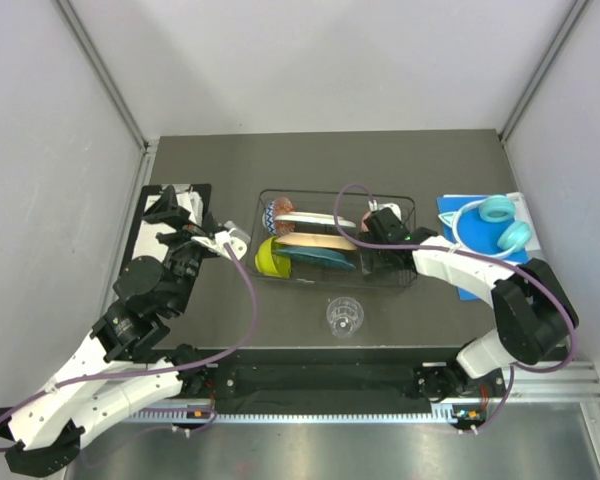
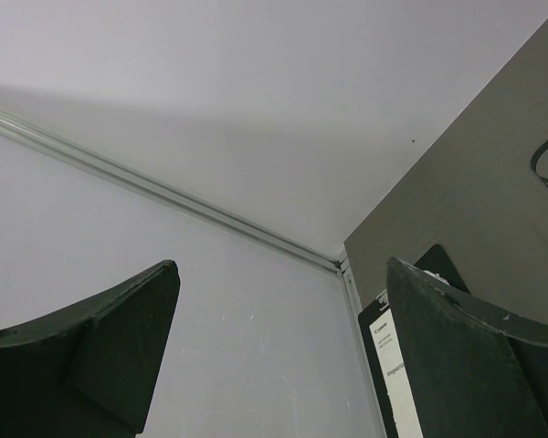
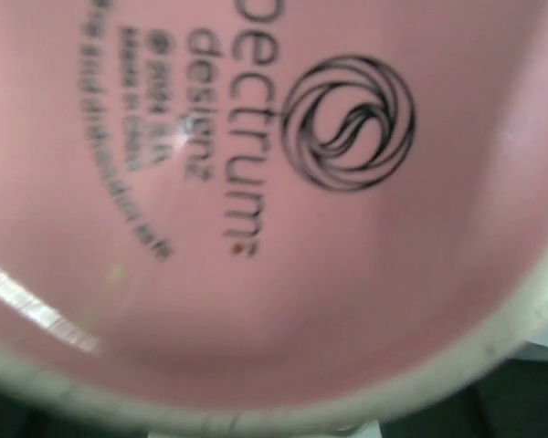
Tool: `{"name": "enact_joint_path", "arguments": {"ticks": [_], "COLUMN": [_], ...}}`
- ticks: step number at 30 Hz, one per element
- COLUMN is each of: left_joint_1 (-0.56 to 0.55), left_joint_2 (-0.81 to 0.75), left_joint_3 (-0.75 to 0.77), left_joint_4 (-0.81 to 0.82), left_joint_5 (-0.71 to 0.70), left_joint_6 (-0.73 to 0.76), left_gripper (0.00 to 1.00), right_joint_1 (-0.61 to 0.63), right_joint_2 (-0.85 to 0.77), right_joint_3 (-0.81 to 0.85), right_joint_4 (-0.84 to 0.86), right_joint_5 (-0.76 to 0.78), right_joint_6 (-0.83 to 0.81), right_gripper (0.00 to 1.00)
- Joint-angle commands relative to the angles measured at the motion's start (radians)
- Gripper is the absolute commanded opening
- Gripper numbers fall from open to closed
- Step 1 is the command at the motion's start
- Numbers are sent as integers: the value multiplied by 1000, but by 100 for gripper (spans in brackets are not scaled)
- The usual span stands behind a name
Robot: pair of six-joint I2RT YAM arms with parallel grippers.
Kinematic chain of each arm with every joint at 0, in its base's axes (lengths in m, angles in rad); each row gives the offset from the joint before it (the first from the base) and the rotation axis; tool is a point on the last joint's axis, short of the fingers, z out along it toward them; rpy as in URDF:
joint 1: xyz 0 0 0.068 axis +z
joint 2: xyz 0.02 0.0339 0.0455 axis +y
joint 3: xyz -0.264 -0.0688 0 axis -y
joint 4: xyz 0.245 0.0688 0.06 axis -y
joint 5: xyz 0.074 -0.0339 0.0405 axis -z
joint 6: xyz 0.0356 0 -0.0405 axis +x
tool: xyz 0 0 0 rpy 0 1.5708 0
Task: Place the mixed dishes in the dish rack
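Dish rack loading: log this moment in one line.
left tool: open, empty | right tool: over right end of dish rack, pink mug base fills its camera, grip unclear | clear glass: not yet racked

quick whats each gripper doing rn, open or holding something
Left gripper: open, nothing in it.
Right gripper: cannot tell; the pink mug base fills its wrist view, so its own tips are out of sight.

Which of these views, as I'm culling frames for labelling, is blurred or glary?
Right wrist: the pink mug fills the frame, too close, its printed lettering soft, with a bright glare streak at lower left. Left wrist: evenly lit and fairly sharp, the left tool dark but crisp-edged. Top external: sharp, even light, small glints on the clear glass.
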Motion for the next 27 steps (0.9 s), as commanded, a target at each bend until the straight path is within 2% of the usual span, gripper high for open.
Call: {"name": "enact_joint_path", "arguments": {"ticks": [1, 3, 5, 13, 27], "left_joint_1": [3, 2, 3, 3, 3], "left_joint_2": [0, -1, -4, 2, 3], "left_joint_3": [35, 35, 28, 20, 3], "left_joint_4": [41, 35, 33, 46, 66], "left_joint_5": [-4, -2, -2, 6, 6], "left_joint_6": [-6, -9, 0, 11, 31], "left_gripper": [99, 99, 99, 99, 99], "right_joint_1": [7, 7, 7, 6, 27], "right_joint_2": [-56, -90, -140, -262, -233], "right_joint_3": [80, 112, 128, 163, 111], "right_joint_4": [-53, -94, -125, -197, -145], "right_joint_5": [63, 78, 85, 34, 232], "right_joint_6": [12, 8, 6, 31, -54], "right_gripper": [80, 85, 99, 100, 100]}}
